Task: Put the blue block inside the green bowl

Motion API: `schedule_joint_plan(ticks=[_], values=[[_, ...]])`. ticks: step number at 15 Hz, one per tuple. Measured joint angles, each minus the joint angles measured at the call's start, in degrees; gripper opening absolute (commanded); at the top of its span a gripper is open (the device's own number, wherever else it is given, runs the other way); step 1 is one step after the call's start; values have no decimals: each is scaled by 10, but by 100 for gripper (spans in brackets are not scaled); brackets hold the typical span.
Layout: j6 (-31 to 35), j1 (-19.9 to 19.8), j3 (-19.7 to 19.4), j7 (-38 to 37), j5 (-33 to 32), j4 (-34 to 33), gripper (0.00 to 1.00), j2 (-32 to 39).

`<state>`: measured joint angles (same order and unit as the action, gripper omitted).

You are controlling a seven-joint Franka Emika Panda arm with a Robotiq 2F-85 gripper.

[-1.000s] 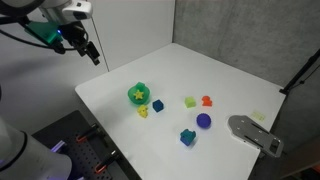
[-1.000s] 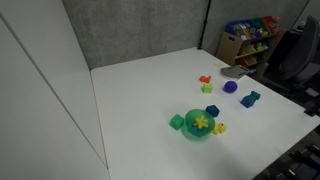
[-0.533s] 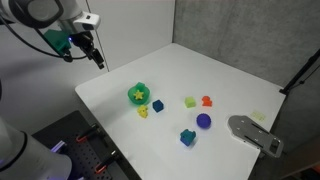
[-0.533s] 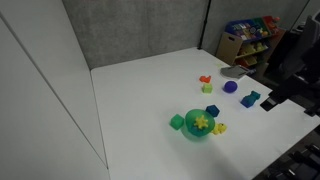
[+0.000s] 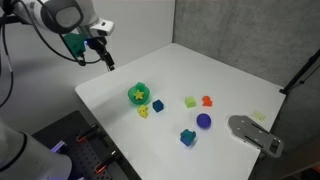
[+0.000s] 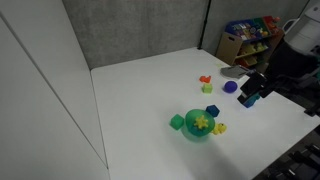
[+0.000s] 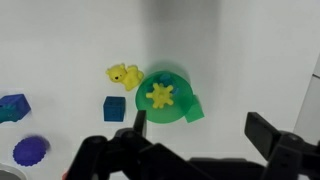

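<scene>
1. Blue block [image 7: 115, 108]: small, dark blue, with a squarish face. It sits on the white table [image 7: 60, 40] at 9 o'clock of the green bowl [image 7: 147, 82] in the wrist view, near it but apart.
2. No clear long axis (looks cube-like). Its edges run square to the wrist view's frame.
3. Gripper [image 7: 195, 150]: fingers spread wide with nothing between them, up off the table.
4. Only the wrist view shows that gap plainly. Both exterior views show the orange piece [image 5: 207, 100] and the grey object [image 5: 255, 133].
</scene>
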<state>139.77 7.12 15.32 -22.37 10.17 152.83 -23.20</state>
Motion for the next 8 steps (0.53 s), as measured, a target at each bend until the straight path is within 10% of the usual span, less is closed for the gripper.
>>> schedule_joint_plan(ticks=[8], values=[[48, -57, -14, -15, -82, -26, 100, 79]])
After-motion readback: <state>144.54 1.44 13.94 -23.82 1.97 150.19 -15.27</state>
